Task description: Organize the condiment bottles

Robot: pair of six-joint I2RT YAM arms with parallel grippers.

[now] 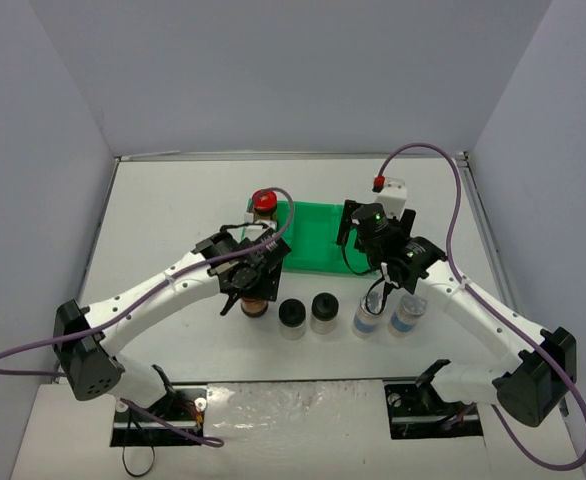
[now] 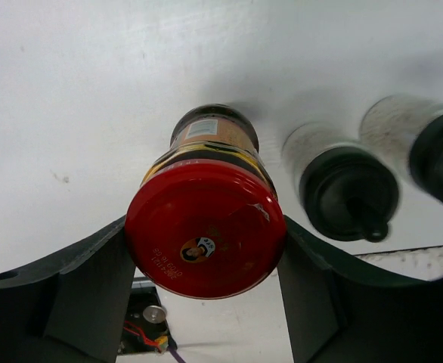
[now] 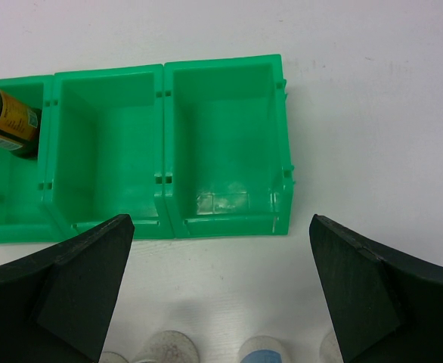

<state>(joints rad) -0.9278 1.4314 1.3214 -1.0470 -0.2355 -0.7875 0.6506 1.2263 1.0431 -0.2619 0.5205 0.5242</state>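
The left gripper (image 2: pixel 205 227) clamps the near red-capped jar (image 2: pixel 210 140), likely bound for its twin (image 1: pixel 264 201) in the green bins (image 3: pixel 221 68); the right gripper (image 3: pixel 221 223) gapes, holding nothing.

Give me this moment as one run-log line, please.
left gripper: shut on red-capped jar | right gripper: open, empty | second red-capped jar: in green bin | black-capped jars and silver-capped jars: on table

Clearances. Under the wide-spread right gripper (image 3: pixel 220 221), the middle and right compartments of the green bin (image 3: pixel 163 128) stand open from above. Its left compartment is occupied by the rear red-capped jar (image 3: pixel 6 113). The left gripper (image 2: pixel 205 225) clasps the front red-capped jar (image 2: pixel 206 249), with a black-capped jar (image 2: pixel 348 193) crowding one finger. Bare table (image 1: pixel 163 220) lies to that jar's left.
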